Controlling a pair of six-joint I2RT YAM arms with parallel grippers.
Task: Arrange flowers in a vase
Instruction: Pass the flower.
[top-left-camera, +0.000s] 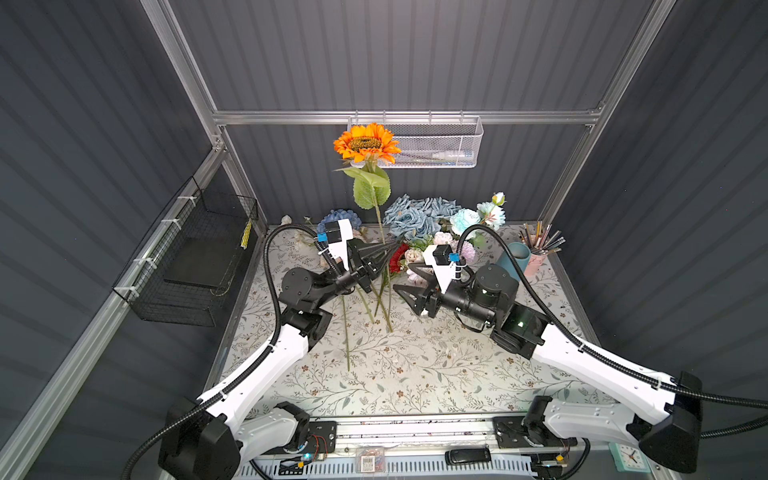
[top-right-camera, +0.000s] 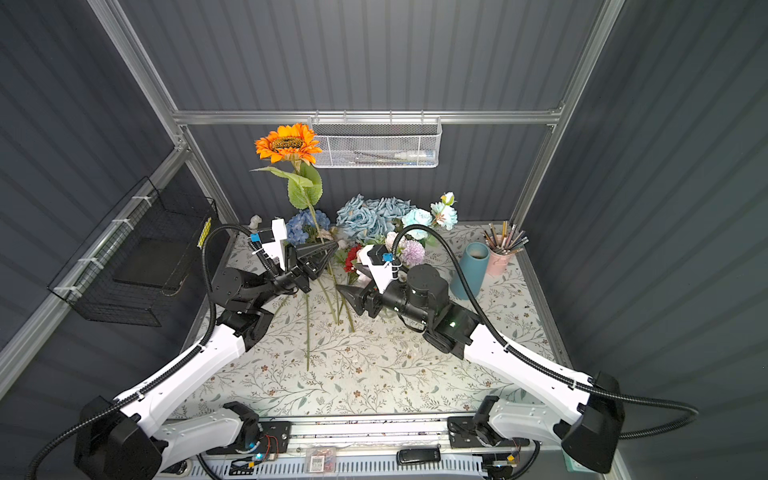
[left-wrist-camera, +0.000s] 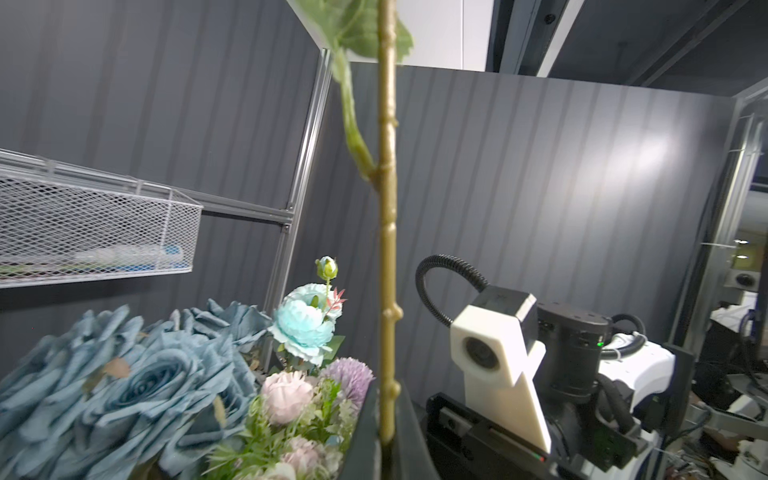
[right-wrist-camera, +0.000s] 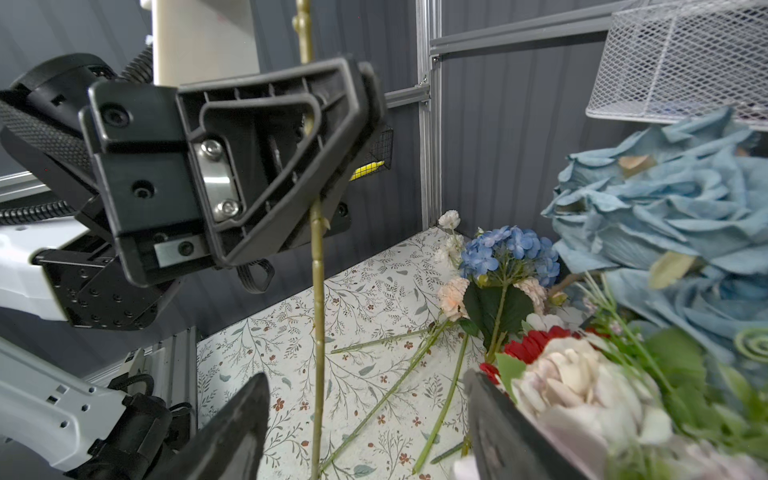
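The left end effector (top-left-camera: 388, 250) is clamped shut on the stem of the orange sunflower (top-left-camera: 365, 143), held upright over the far bench (top-left-camera: 415, 365). The right end effector (right-wrist-camera: 365, 378) stands open with that stem between its fingers, gripping nothing (only the right wrist view shows this). An early release could drop the bloom short of the blue vase (top-left-camera: 514, 257), far right.

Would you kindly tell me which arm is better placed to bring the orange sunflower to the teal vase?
Right, probably: the right tool, open, frames the sunflower stem below the left tool, which grips it, and the teal vase stands on that arm's side.
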